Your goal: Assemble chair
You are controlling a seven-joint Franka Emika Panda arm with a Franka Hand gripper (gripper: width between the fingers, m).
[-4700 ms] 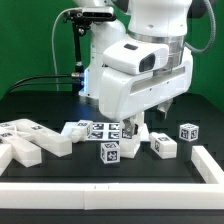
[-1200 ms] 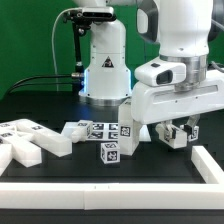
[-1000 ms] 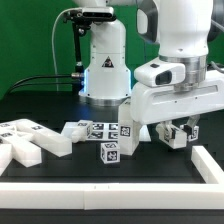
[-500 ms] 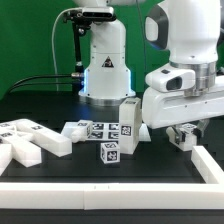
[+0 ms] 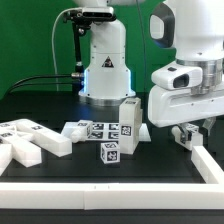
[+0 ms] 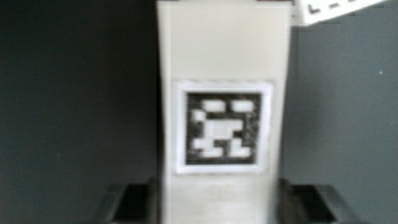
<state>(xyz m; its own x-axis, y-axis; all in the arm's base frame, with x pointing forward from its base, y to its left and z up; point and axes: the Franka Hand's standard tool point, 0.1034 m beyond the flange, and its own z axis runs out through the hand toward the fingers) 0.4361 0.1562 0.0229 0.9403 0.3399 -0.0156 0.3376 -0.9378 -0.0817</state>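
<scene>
In the exterior view my gripper (image 5: 188, 135) hangs low at the right of the table, with a short white tagged bar (image 5: 186, 134) of the chair between its fingers. The wrist view shows that bar (image 6: 222, 60) running straight out from the gripper (image 6: 222, 206), its square tag facing the camera. A dark finger (image 6: 128, 202) lies against each side of the bar. A taller white post (image 5: 129, 120) stands upright to the exterior view's left of the gripper, apart from it. More white chair parts (image 5: 25, 140) lie at the left.
A small tagged cube (image 5: 110, 151) sits in front of a cluster of tagged pieces (image 5: 95, 128). A low white wall (image 5: 100, 186) runs along the front and another (image 5: 211, 162) stands just in front of the gripper. The robot base (image 5: 105, 60) stands behind.
The arm has shifted toward the exterior view's right, carrying the short bar along. That uncovered the upright white post, which the hand hid before.
</scene>
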